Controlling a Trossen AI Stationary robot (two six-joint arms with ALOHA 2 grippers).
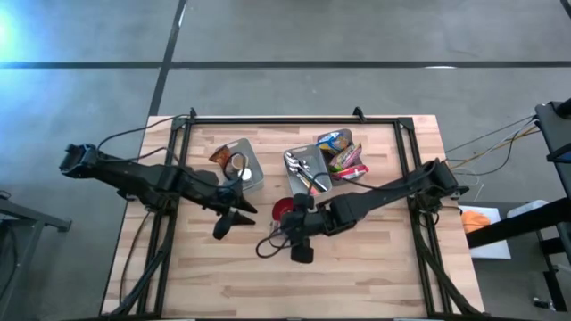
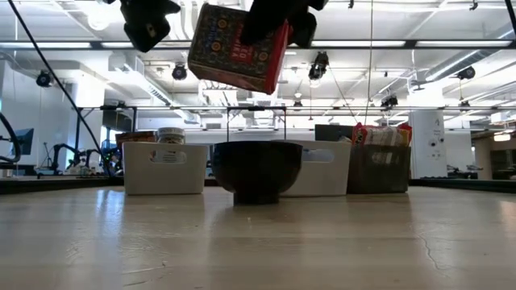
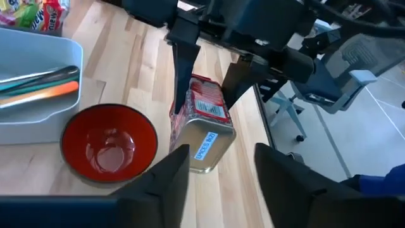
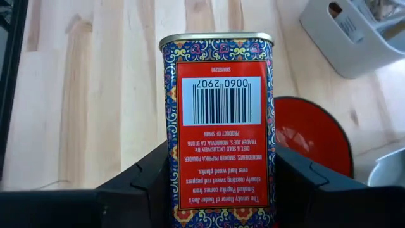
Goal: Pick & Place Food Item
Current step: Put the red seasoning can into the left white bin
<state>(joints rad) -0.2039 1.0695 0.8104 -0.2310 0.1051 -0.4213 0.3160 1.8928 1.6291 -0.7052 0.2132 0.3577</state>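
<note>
The right claw (image 4: 218, 183) is clamped on the paprika tin (image 4: 218, 120) and holds it tilted in the air above the desk (image 1: 375, 267), just beside the red bowl (image 3: 109, 142) — the carry step, by the look of it. The left claw (image 3: 218, 168) hovers close by to the left, fingers apart and empty. Next the tin probably wants moving over the bowl and lowering before release — tilted as it is, it may tip. The grey bins (image 1: 308, 169) stand farther back.
</note>
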